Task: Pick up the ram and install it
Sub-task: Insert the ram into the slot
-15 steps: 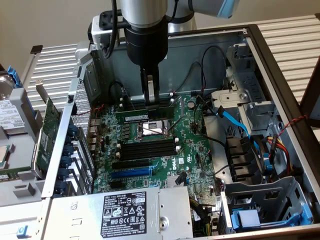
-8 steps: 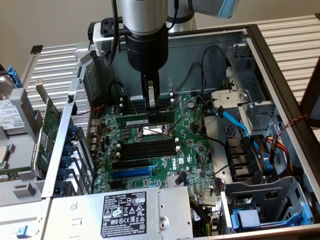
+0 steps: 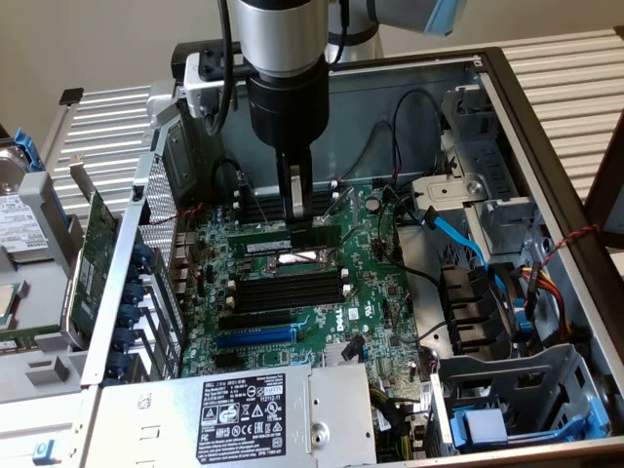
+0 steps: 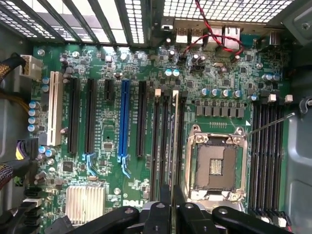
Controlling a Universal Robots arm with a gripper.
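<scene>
Surface: a pale slatted surface (image 3: 565,58) carries the case.
Case: the case (image 3: 390,83) is laid on its side with the panel off, so the board can be reached from above.
Arm: the arm (image 3: 283,39) is lowered straight into the opening, which keeps the wrist square to the board.
Board: the board (image 3: 370,292) (image 4: 102,122) lies flat on the case floor and its parts are exposed.
Slots: the black slots (image 4: 158,146) run in a bank beside the socket, and no stick is seen seated in them.
Socket: the socket (image 4: 214,163) (image 3: 297,261) is left bare, with its metal frame closed.
Ram: the ram (image 3: 258,241) (image 4: 174,136) is held on edge above the board, near the socket. It is lined up lengthwise with the slots, seemingly so that it can be pressed in. It is not seated, and which slot it is over cannot be told.
Gripper: the gripper (image 3: 296,216) (image 4: 171,209) is clenched on the ram near its middle, which is judged to keep the stick level.
</scene>
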